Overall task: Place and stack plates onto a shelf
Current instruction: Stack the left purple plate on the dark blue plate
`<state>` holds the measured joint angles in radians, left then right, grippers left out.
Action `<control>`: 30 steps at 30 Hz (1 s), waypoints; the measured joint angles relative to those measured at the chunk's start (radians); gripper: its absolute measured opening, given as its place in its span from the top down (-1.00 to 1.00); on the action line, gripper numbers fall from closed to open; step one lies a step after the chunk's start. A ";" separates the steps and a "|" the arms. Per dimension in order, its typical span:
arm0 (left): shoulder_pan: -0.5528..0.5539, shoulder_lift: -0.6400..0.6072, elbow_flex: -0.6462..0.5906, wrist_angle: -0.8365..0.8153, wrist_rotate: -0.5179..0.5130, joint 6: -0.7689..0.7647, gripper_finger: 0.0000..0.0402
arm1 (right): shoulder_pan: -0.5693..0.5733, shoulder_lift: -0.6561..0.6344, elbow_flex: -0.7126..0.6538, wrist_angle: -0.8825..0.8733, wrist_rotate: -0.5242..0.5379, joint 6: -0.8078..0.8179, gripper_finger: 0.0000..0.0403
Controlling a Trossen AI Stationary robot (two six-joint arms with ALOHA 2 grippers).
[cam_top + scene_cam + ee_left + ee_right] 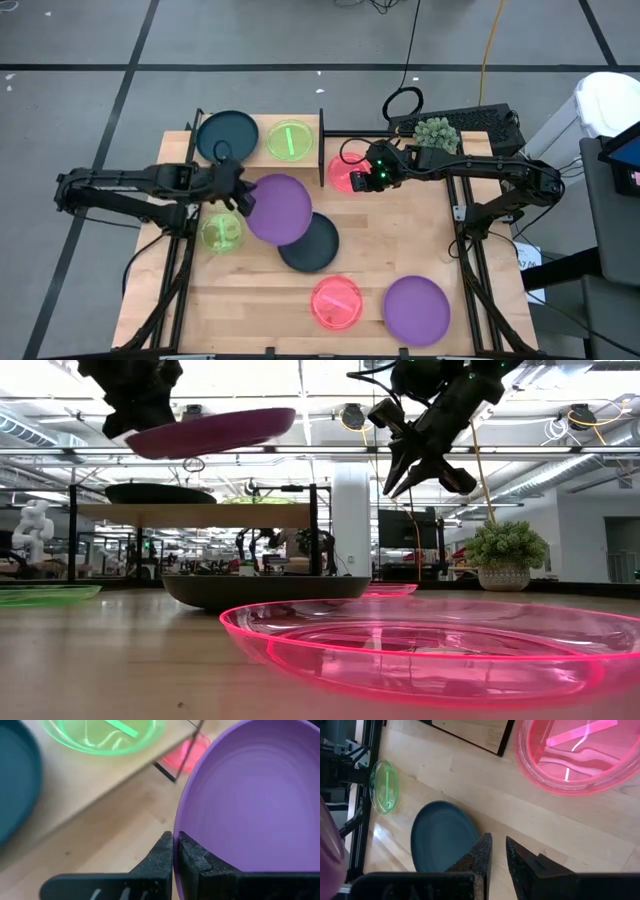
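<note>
My left gripper (240, 195) (175, 847) is shut on a purple plate (280, 208) (210, 430), carried in the air in front of the shelf (258, 125) (200, 515). The shelf board bears a dark teal plate (228, 135) and a green plate (290, 140) (100, 735) side by side. My right gripper (362, 178) (499, 852) hangs in the air, open by a narrow gap and holding nothing. It is beside a pink plate (345, 172) (570, 755) that lies on the table just right of the shelf's end panel. My left gripper pinches the purple plate's rim (176, 820) on the plate's left side, one finger above the rim and one below. The fingers come in slanting down from the table's left. The plate is lifted clear, roughly flat, higher than the shelf board in the low view.
On the table lie a green plate (222, 232), a dark teal plate (312, 243) (442, 837) partly under the carried one, a pink plate (336, 302) (420, 645) and a purple plate (416, 310) near the front. A potted plant (436, 133) stands at the far right.
</note>
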<state>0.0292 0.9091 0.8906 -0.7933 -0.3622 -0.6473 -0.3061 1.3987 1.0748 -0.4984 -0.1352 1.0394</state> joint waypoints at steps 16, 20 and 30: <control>0.282 -0.033 0.139 -0.021 -0.080 0.163 0.95 | 0.000 0.000 0.000 0.000 0.005 0.015 0.79; 0.378 -0.033 0.171 -0.022 -0.093 0.202 0.95 | 0.000 0.000 0.000 0.000 0.006 0.015 0.79; 0.604 -0.033 0.217 -0.012 -0.096 0.256 0.95 | 0.000 0.000 0.000 0.000 0.006 0.015 0.79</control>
<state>0.6336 0.8764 1.1078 -0.8057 -0.4580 -0.3912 -0.3061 1.3987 1.0748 -0.4980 -0.1287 1.0546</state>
